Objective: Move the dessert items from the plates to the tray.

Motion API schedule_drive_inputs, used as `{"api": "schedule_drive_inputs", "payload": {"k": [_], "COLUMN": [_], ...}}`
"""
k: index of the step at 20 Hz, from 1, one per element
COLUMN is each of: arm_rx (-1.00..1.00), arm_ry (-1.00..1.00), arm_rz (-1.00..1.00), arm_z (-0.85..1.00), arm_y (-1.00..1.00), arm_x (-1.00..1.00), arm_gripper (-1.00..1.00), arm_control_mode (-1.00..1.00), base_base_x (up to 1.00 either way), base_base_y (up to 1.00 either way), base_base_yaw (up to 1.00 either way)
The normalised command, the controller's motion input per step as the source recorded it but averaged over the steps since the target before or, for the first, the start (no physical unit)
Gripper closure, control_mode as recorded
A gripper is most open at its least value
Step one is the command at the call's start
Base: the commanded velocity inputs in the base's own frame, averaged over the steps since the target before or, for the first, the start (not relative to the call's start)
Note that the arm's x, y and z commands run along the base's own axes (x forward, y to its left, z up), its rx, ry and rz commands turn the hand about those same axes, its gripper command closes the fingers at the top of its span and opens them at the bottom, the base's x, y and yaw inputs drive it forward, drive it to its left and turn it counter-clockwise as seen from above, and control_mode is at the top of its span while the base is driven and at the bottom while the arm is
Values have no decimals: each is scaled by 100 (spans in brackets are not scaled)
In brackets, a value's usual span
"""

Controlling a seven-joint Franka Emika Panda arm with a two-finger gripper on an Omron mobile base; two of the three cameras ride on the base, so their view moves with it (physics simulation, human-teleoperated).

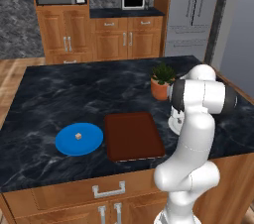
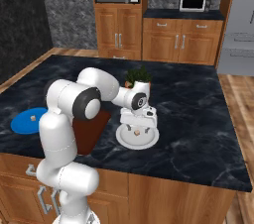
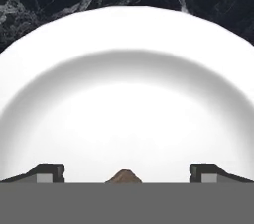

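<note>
Right now the gripper (image 2: 137, 130) hangs low over the white plate (image 2: 149, 141), jaws spread as wide as they go and holding nothing; in the hand view a tan cube (image 3: 124, 177) sits between the two finger tips at about 6 o'clock, with the plate's rim curving away toward 12. That straddling stance looks chosen so the fingers can drop on either side of the dessert piece and pinch it, which I judge to be the step in hand. From the right base view the same cube (image 2: 137, 132) lies on the white plate directly under the hand. The second cube (image 1: 78, 136) rests near the middle of the blue plate (image 1: 92, 143), which lies at roughly 9 o'clock from the tray (image 1: 133, 136); the tray, dark reddish-brown with a low rim, carries nothing yet and sits between the two plates, a short carry from either one. A potted plant (image 1: 162, 81) stands at about 12 o'clock beyond the white plate, near enough that a high lift could brush its leaves. Everything sits on a black marbled island counter (image 1: 74, 89) over wooden cabinets, with more wooden cabinets, two microwaves and a grey fridge along the far wall.
</note>
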Motion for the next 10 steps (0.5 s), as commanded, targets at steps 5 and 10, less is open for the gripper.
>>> {"api": "schedule_drive_inputs", "payload": {"k": [5, 10], "arm_rx": [0, 0], "arm_ry": [0, 0], "arm_rz": [0, 0], "arm_z": [0, 0], "arm_y": [0, 0], "arm_x": [-19, -17], "arm_gripper": [-100, -100], "arm_control_mode": [-100, -100], "base_base_x": [0, 0], "base_base_y": [0, 0], "base_base_yaw": [0, 0]}}
